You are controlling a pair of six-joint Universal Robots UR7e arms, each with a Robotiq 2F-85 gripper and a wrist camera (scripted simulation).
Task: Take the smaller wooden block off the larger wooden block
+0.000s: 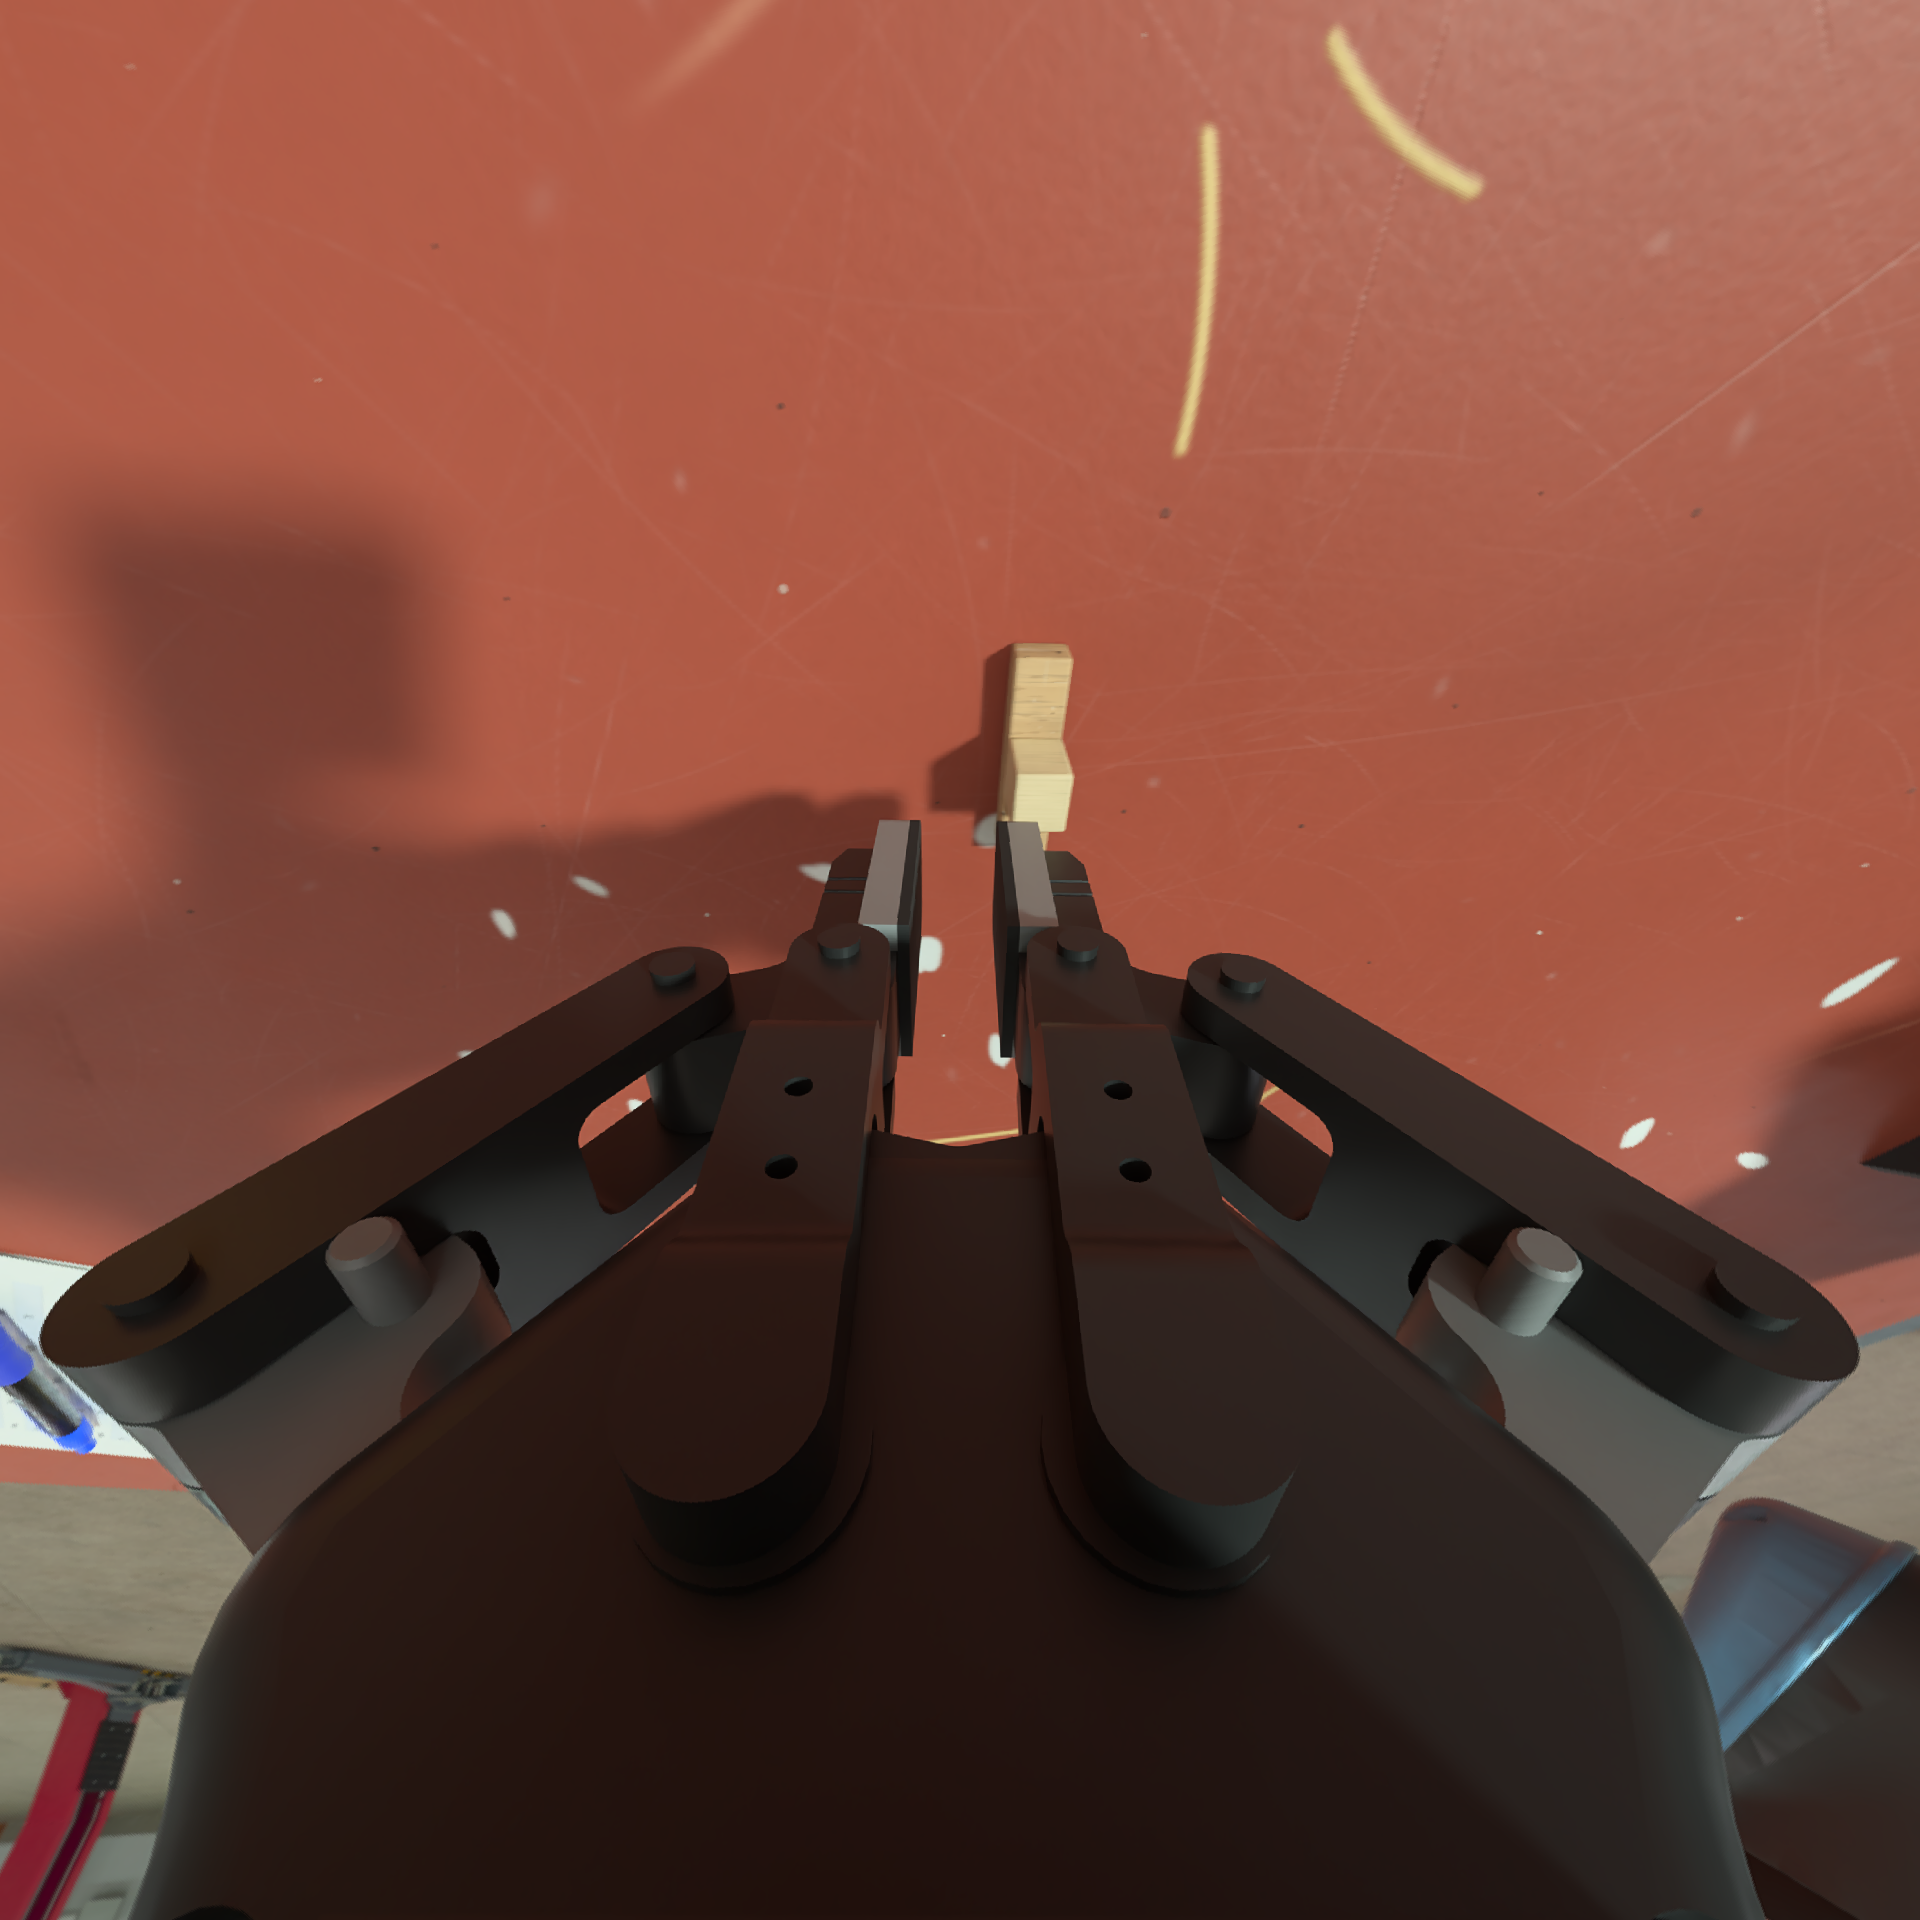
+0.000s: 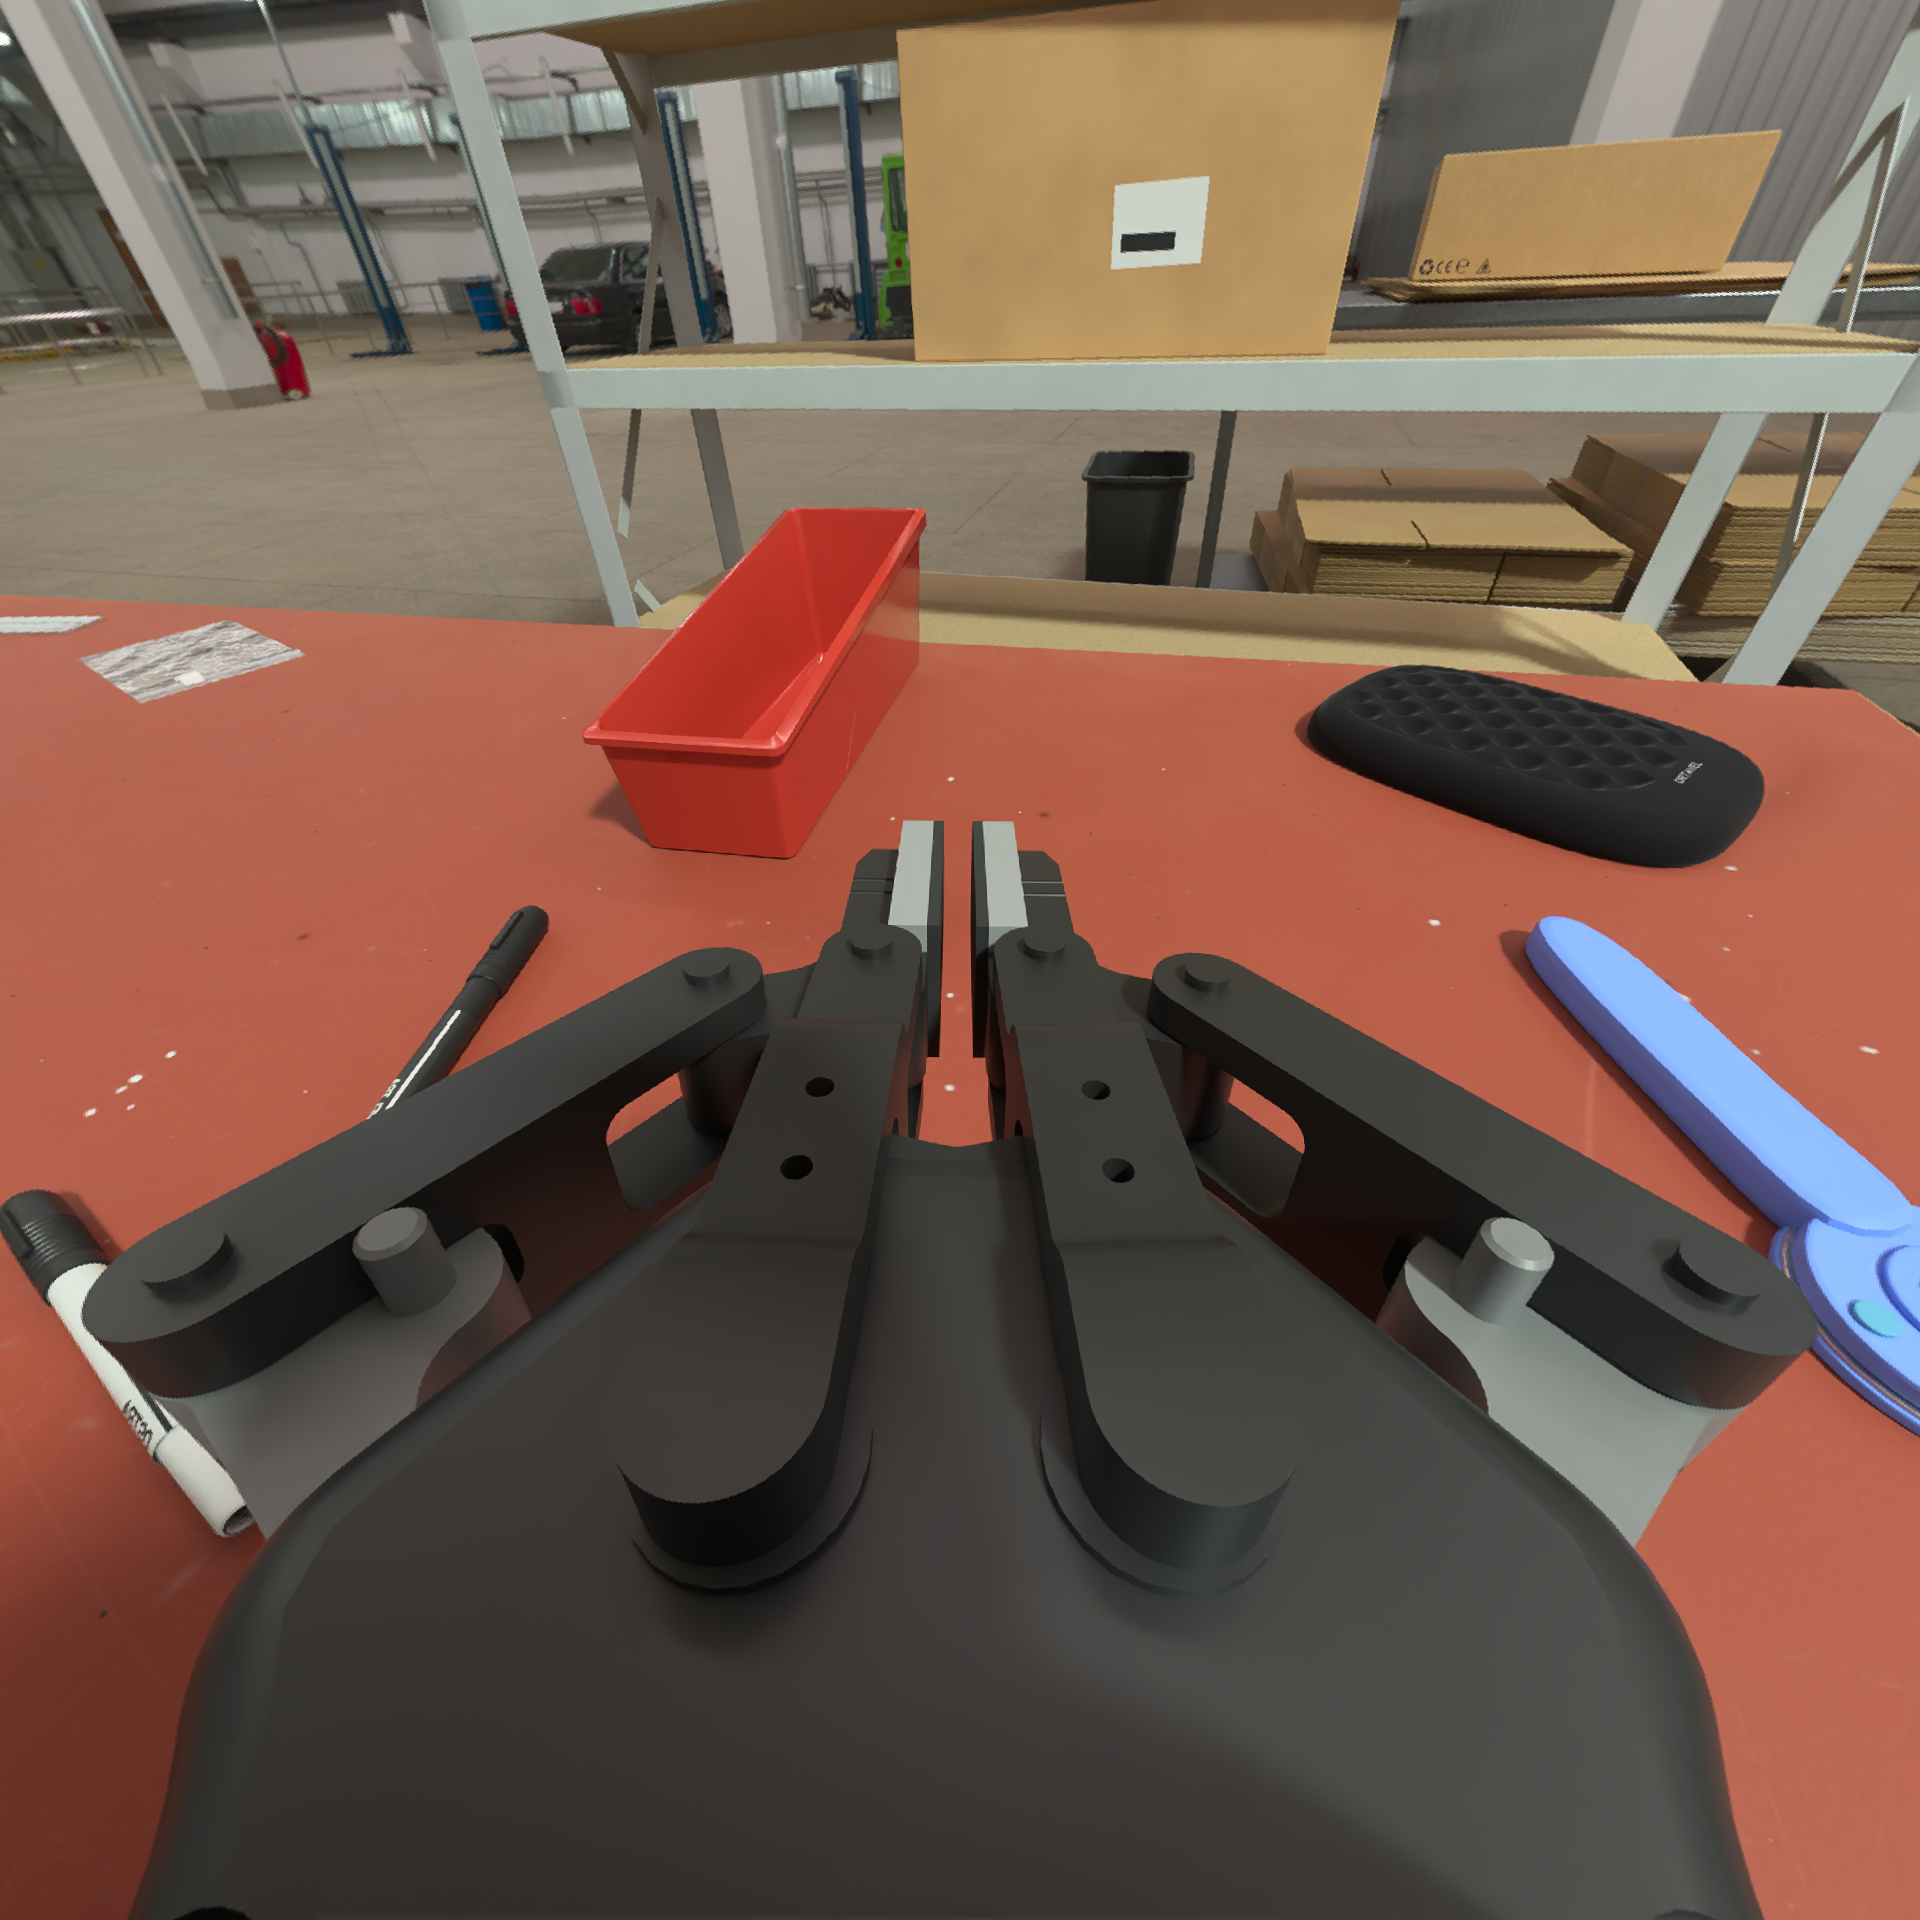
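Note:
In the left wrist view the larger wooden block (image 1: 1039, 691) lies flat on the red table (image 1: 520, 364). The smaller wooden block (image 1: 1037, 792), a pale cube, sits on its near end. My left gripper (image 1: 958, 831) hovers above, its tips just short of the cube and slightly to its left. Its jaws stand a narrow gap apart with nothing between them. My right gripper (image 2: 958, 831) is shut and empty, low over the table, pointing towards a shelf. The blocks do not show in the right wrist view.
Near the right gripper are a red bin (image 2: 769, 686), a black padded rest (image 2: 1538, 764), a blue tool (image 2: 1714, 1122), a black pen (image 2: 468, 1008) and a marker (image 2: 94, 1340). A shelf with a cardboard box (image 2: 1132, 177) stands behind. A blue marker (image 1: 42, 1392) lies at the left gripper's lower left.

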